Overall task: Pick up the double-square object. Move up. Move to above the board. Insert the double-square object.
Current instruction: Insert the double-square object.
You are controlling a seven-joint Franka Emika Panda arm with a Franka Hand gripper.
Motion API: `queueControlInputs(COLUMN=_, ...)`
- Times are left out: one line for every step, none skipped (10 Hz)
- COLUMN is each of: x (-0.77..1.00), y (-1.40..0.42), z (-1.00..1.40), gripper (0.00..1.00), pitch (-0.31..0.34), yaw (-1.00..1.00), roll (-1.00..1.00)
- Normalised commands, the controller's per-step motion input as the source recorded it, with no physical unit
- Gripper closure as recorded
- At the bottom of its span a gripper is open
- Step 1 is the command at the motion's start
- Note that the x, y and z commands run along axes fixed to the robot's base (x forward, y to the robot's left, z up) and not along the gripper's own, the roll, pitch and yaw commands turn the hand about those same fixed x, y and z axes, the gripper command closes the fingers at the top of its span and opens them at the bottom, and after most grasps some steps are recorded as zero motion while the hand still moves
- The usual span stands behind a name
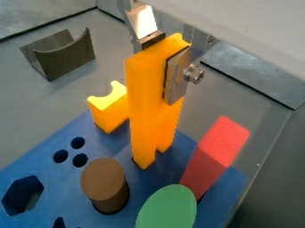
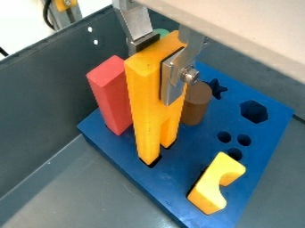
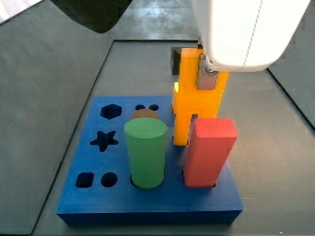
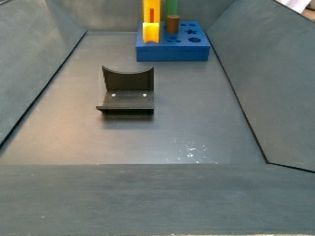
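The double-square object point(image 1: 150, 107) is a tall orange-yellow bar standing upright, and it shows in the other wrist view too point(image 2: 150, 107). My gripper point(image 1: 161, 58) is shut on its upper end, one silver finger on each side, as both wrist views show point(image 2: 162, 61). The bar's lower end meets the blue board point(image 1: 42, 165) near the board's edge point(image 2: 265, 125), at a dark opening. I cannot tell how deep it sits. In a side view the bar point(image 3: 194, 106) stands behind the red block point(image 3: 212, 152). In a side view from afar the bar point(image 4: 150, 11) rises from the board point(image 4: 185, 51).
On the board stand a red block point(image 2: 109, 93), a brown cylinder point(image 1: 103, 185), a green cylinder point(image 3: 145, 152) and a short yellow-orange peg point(image 2: 217, 181). Star, hexagon and round holes are open point(image 3: 106, 140). The dark fixture point(image 4: 125, 92) with a curved notch stands mid-floor. Grey walls surround the floor.
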Motion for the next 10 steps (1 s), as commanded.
queueControlInputs(x=0.00, y=0.00, z=-0.43, gripper=1.00, pitch=-0.011, yaw=0.33, roll=0.20)
queueControlInputs(x=0.00, y=0.00, z=-0.47, gripper=1.00, pitch=-0.034, yaw=0.42, roll=0.24)
queueControlInputs(x=-0.01, y=0.00, z=-0.51, gripper=1.00, pitch=-0.059, yaw=0.46, roll=0.24)
queueControlInputs(x=0.00, y=0.00, z=-0.52, gripper=1.00, pitch=-0.056, yaw=0.39, roll=0.19)
queueControlInputs(x=0.00, y=-0.02, z=-0.43, gripper=1.00, pitch=-0.027, yaw=0.00, roll=0.07)
queueControlInputs(x=0.05, y=-0.03, z=-0.44, gripper=1.00, pitch=0.000, yaw=0.00, roll=0.05)
queueControlInputs(x=0.10, y=0.00, z=-0.38, gripper=1.00, pitch=0.000, yaw=-0.01, roll=0.01)
queueControlInputs(x=0.00, y=0.00, z=-0.23, gripper=1.00, pitch=0.000, yaw=-0.11, roll=0.00)
queueControlInputs(x=0.00, y=0.06, z=-0.03, gripper=1.00, pitch=-0.040, yaw=-0.03, roll=-0.05)
queueControlInputs(x=0.00, y=0.00, z=0.00, gripper=1.00, pitch=0.000, yaw=0.00, roll=0.00)
